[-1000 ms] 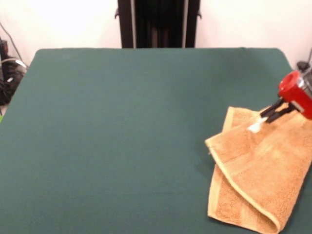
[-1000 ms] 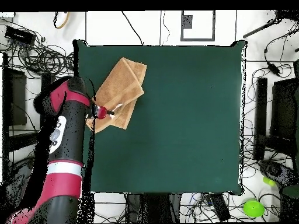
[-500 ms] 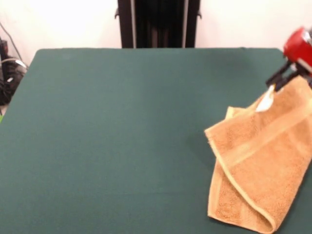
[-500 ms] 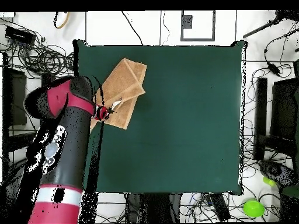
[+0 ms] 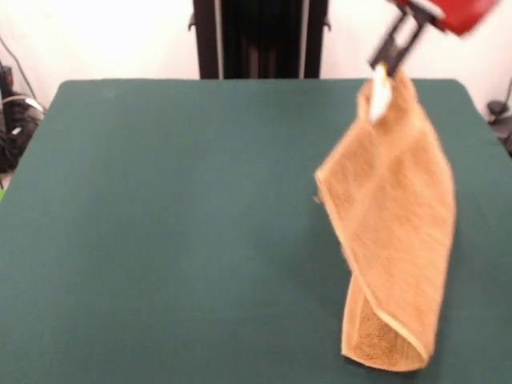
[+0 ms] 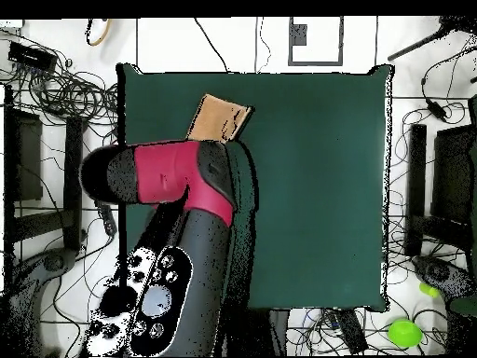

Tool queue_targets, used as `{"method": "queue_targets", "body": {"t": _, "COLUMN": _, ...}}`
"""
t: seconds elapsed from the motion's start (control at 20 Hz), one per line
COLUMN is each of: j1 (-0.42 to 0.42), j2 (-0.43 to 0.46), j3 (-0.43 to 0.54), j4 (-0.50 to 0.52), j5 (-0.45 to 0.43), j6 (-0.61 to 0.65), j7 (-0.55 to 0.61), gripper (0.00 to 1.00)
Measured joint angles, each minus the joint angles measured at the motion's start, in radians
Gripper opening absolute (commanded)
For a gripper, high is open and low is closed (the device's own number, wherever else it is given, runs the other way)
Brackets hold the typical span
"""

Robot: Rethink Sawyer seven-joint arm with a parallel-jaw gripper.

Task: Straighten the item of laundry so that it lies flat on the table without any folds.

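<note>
Gripper (image 5: 382, 64) is pinched tight on the towel's (image 5: 392, 232) top corner by the white tag (image 5: 378, 98), up at the far right. The towel hangs from it, its lower end resting folded on the table (image 5: 160, 224) near the front right edge.

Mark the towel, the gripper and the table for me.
towel (image 5: 392, 216), front view: middle of the hanging cloth.
gripper (image 5: 386, 66), front view: between its tips, pinching the towel's top corner.
table (image 5: 176, 200), front view: bare green top.

Rough terry cloth towel (image 5: 392, 232) (orange-tan) above matt, cloth-like green table (image 5: 176, 224).
</note>
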Motion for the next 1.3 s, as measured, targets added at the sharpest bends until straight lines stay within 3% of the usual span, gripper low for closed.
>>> {"method": "queue_targets", "body": {"t": 0.3, "j1": -0.007, "j2": -0.066, "j3": 0.001, "j4": 0.001, "j5": -0.037, "j6": 0.023, "j7": 0.0, "gripper": 0.0}}
{"method": "queue_targets", "body": {"t": 0.9, "j1": 0.063, "j2": 0.017, "j3": 0.037, "j4": -0.067, "j5": -0.084, "j6": 0.094, "j7": 0.0, "gripper": 0.0}}
{"method": "queue_targets", "body": {"t": 1.3, "j1": 0.013, "j2": -0.054, "j3": 0.072, "j4": 0.046, "j5": -0.154, "j6": 0.047, "j7": -0.002, "gripper": 0.0}}
